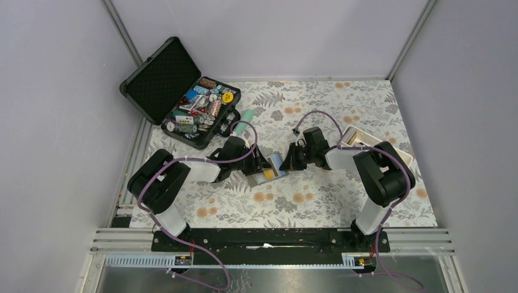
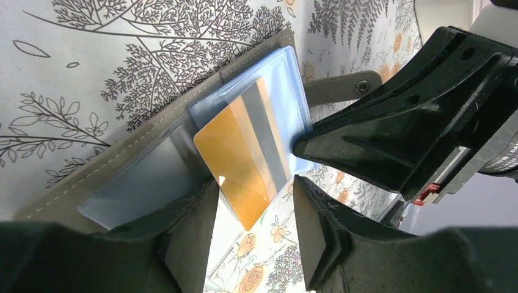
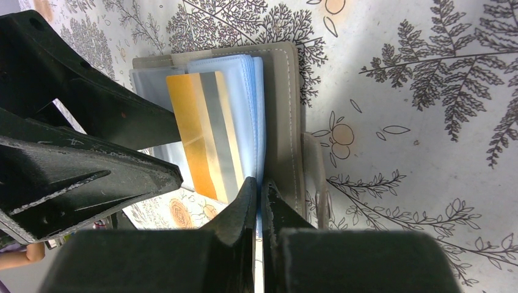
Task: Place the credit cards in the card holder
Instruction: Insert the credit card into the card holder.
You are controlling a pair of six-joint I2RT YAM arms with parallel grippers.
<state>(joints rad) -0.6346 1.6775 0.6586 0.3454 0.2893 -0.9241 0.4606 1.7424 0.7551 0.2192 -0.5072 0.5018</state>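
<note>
With the card holder (image 3: 284,122) pinched by right fingers (image 3: 235,217), the half-inserted orange-yellow card (image 2: 238,165) must be pushed home by open left fingers (image 2: 189,238).

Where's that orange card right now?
In the top view the orange card lies mid-table on the open card holder, between the left gripper and the right gripper.
</note>
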